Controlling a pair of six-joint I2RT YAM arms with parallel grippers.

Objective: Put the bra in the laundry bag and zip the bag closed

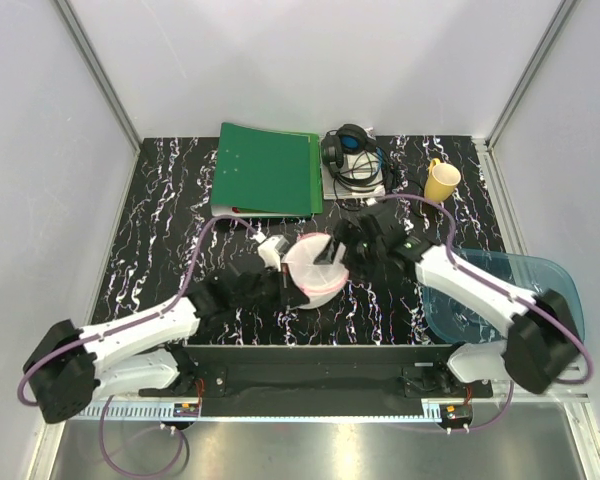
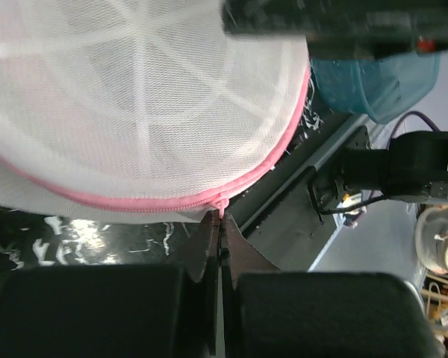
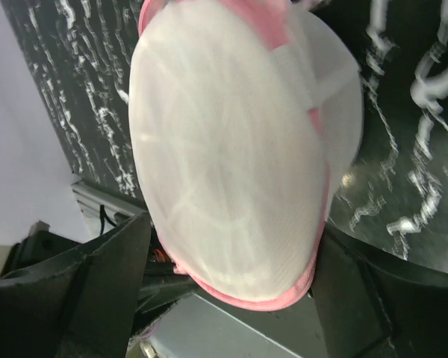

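Note:
The laundry bag [image 1: 313,265], a white mesh disc with pink trim, is tilted up above the middle of the table between both arms. My left gripper [image 1: 280,272] comes from the left and is shut on the bag's pink zip pull [image 2: 222,203] at the end of the zip line [image 2: 134,201]; its fingertips [image 2: 222,216] are pressed together. My right gripper [image 1: 340,250] reaches in from the right. Its wide-set jaws [image 3: 231,231] straddle the bag [image 3: 231,149], one finger against each side. The bra does not show; the mesh hides the bag's inside.
A green folder [image 1: 268,170] lies at the back, with black headphones [image 1: 352,152] on a white box beside it. A yellow mug [image 1: 441,181] stands at the back right. A translucent blue tray [image 1: 500,290] sits under the right arm.

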